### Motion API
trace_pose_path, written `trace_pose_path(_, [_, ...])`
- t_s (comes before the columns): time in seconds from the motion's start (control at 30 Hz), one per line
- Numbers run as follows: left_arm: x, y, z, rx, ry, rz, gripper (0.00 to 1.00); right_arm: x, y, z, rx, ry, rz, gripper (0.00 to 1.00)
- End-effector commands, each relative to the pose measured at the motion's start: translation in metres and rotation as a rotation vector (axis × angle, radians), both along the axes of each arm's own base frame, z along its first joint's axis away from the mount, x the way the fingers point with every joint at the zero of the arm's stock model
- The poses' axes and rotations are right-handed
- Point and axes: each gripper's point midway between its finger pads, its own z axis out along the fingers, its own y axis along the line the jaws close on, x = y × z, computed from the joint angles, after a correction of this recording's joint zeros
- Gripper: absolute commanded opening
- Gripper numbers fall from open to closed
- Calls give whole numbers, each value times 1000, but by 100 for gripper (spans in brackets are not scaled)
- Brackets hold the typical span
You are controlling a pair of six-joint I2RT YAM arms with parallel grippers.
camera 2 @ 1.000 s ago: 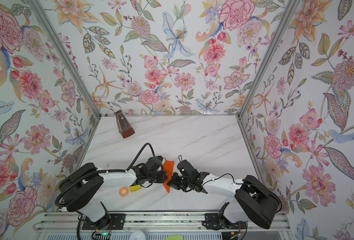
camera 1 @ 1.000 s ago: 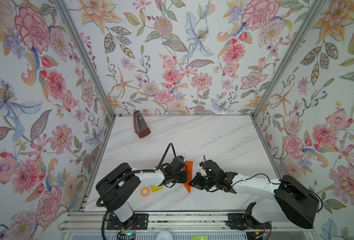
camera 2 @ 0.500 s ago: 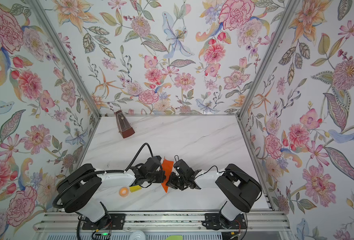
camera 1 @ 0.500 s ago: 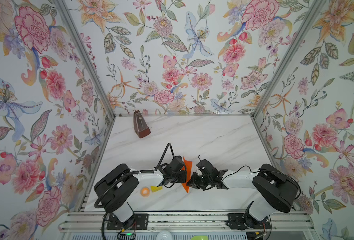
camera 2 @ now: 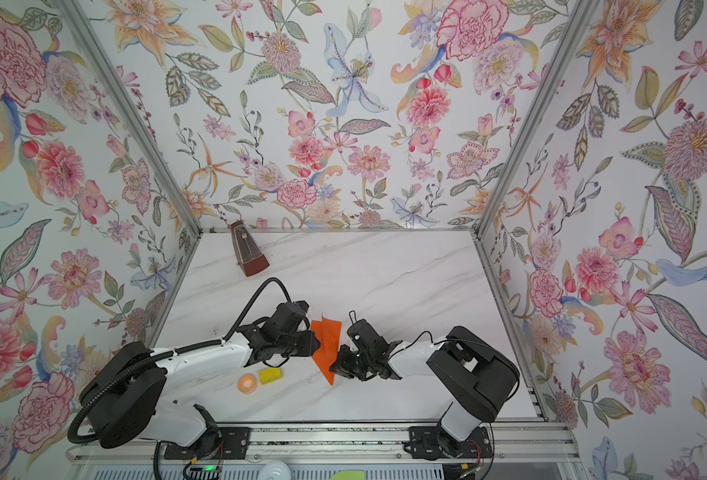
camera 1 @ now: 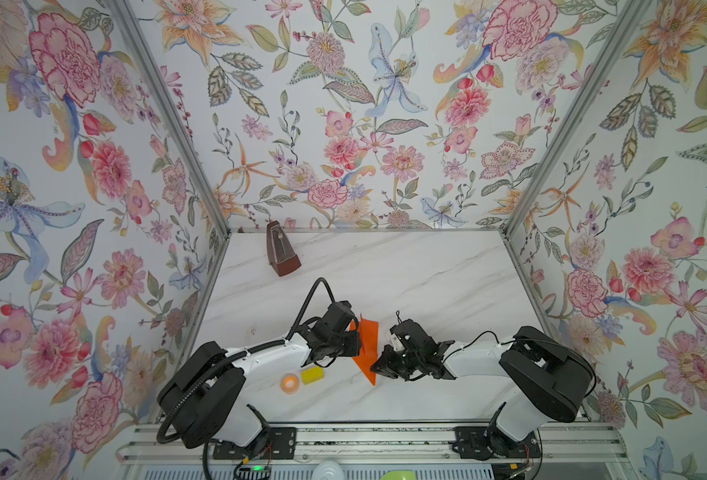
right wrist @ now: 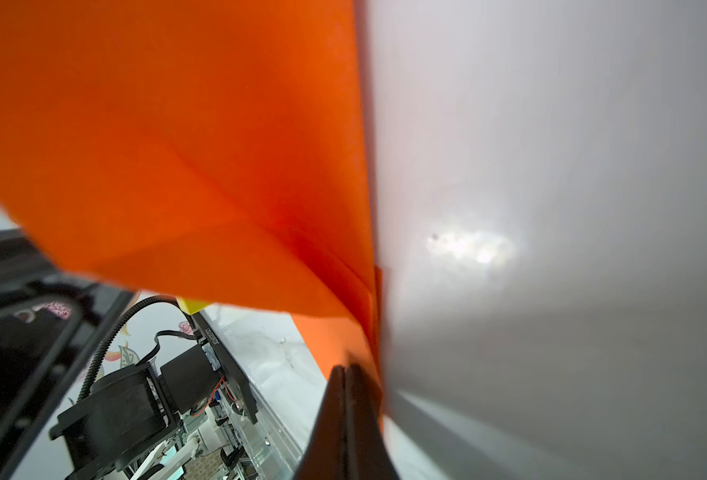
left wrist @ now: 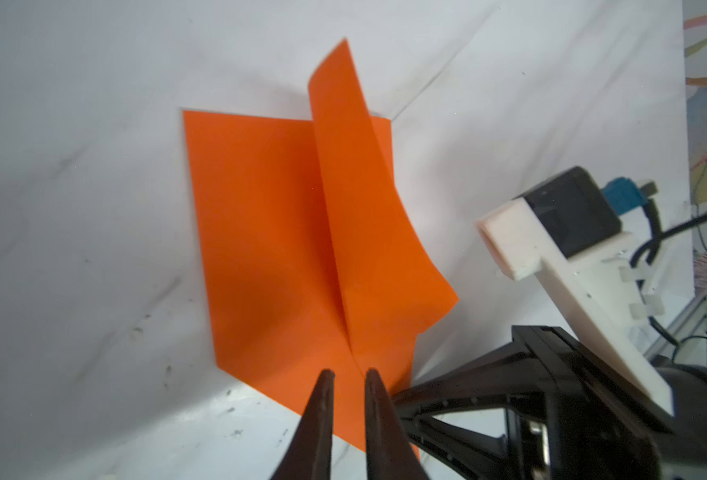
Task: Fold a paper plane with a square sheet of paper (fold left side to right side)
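Right now the orange paper (camera 1: pixel 366 349) lies on the white marble table (camera 1: pixel 426 282), near its front edge and about midway across, squeezed in between the two arms. From the left wrist camera the paper (left wrist: pixel 268 232) is flat on one side of a centre crease, while the other side stands up off the table and curls over. The left gripper (left wrist: pixel 347 376) has its jaws parted by a narrow crack, tips poised at the paper's near edge right by the crease. Nothing looks clamped between them, and I cannot tell whether they touch the sheet. The right gripper (right wrist: pixel 345 370) is clenched tight, its fingers pressed together against the paper's edge. I cannot make out whether any paper is nipped between them. A small orange tape ring (camera 1: pixel 290 382) and a yellow block (camera 1: pixel 312 375) sit just beside each other by the left arm. A brown metronome (camera 1: pixel 281 255) stands well apart, at the back of the table.
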Motion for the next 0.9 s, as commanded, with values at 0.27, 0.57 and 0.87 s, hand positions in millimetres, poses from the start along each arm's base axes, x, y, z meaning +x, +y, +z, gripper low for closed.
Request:
trace_pose_path(0.27, [-2, -23, -28, -84, 83, -35, 12, -24, -35, -38, -156, 98, -10, 0])
trace_pose_path(0.57, [7, -6, -55, -50, 118, 31, 8, -26, -40, -37, -159, 97, -18, 0])
trace_pose_path(0.87, [14, 9, -72, -11, 145, 67, 8, -26, -40, -36, -161, 98, -18, 0])
